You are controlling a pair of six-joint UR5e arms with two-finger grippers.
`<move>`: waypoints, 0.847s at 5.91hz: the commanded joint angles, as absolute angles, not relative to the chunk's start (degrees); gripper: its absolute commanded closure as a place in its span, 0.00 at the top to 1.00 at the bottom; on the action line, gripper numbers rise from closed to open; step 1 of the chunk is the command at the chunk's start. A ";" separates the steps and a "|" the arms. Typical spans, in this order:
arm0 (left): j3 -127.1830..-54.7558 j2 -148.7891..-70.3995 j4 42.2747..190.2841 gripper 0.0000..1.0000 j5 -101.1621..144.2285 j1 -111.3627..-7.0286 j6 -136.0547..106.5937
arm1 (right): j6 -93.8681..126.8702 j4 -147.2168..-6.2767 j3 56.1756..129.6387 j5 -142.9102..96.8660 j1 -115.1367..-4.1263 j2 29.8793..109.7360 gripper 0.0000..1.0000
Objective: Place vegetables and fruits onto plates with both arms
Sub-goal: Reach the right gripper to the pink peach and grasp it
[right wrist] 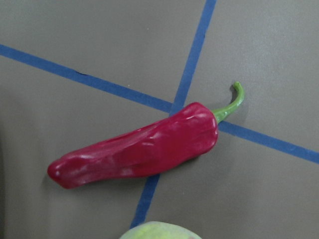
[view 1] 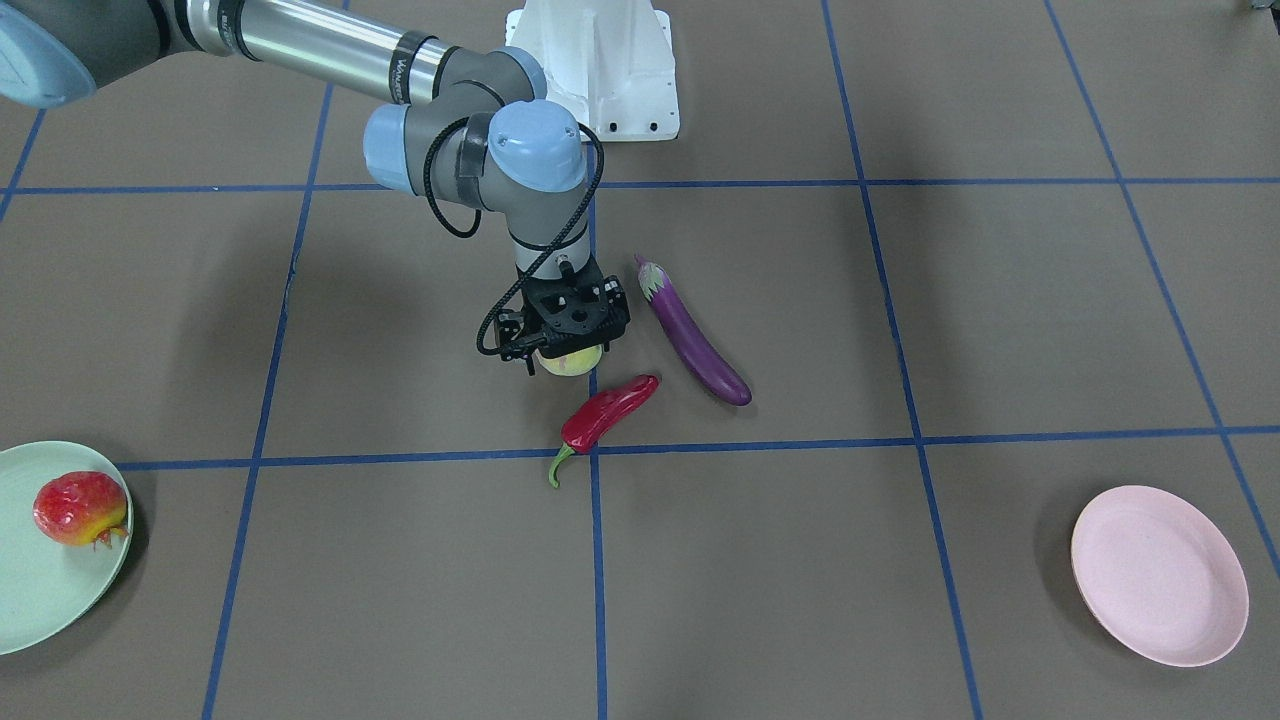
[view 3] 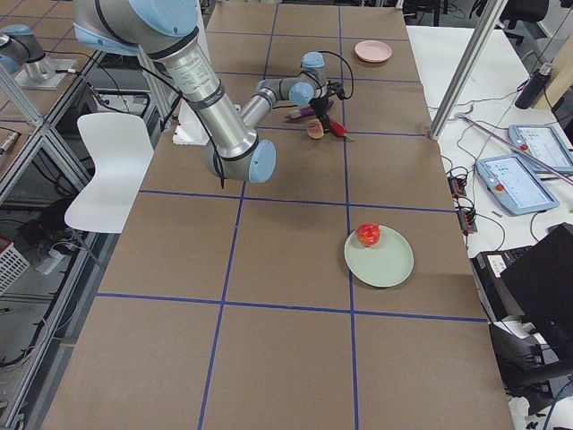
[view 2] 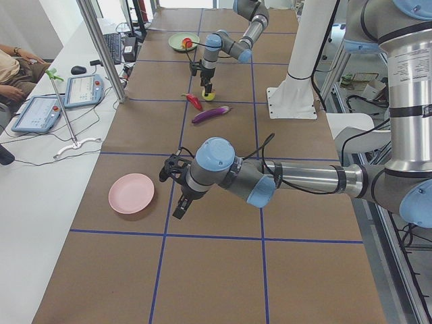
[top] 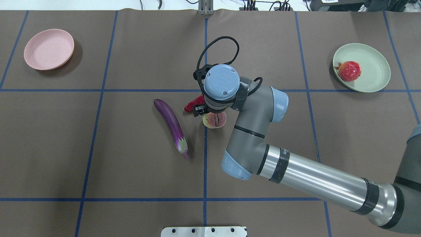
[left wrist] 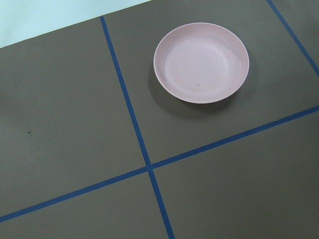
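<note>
Pink plate (view 1: 1160, 575) lies at the front view's lower right; the green plate (view 1: 40, 600), cut off by the left edge, carries the pomegranate (view 1: 80, 508). Mid-frame, past the chili (view 1: 605, 410) and beside the eggplant (view 1: 693, 333), the right gripper (view 1: 565, 350) hides most of the peach (view 1: 572, 366), but is open just above it, not holding it; the left gripper (view 2: 181, 206), high over the table, is empty too, but seen only sidelong, so whether it is open is unclear.

Front-facing view: across the surface (view 1: 900, 560) from the robot, steeply down, robot base (view 1: 600, 60) top centre. Overhead: behind the robot, forward and down, base at bottom edge. Side views: opposite ends, far back, looking along the surface. Left wrist: high up, pink plate (left wrist: 201, 63) upper right, also upper left in overhead. Right wrist: very close on chili pepper (right wrist: 139, 149), shared with front-facing view's centre.
</note>
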State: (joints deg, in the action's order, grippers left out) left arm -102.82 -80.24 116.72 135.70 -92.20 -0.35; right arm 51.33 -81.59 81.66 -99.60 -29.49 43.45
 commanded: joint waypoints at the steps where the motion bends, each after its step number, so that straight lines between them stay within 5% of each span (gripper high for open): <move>1: -102.83 -80.33 116.72 1.00 135.70 -92.20 -0.35 | 51.85 -81.30 81.91 -99.67 -29.36 43.07 0.99; 5: -102.83 -80.24 116.72 1.00 135.70 -92.20 -0.44 | 52.03 -81.21 81.74 -99.67 -29.27 43.85 0.99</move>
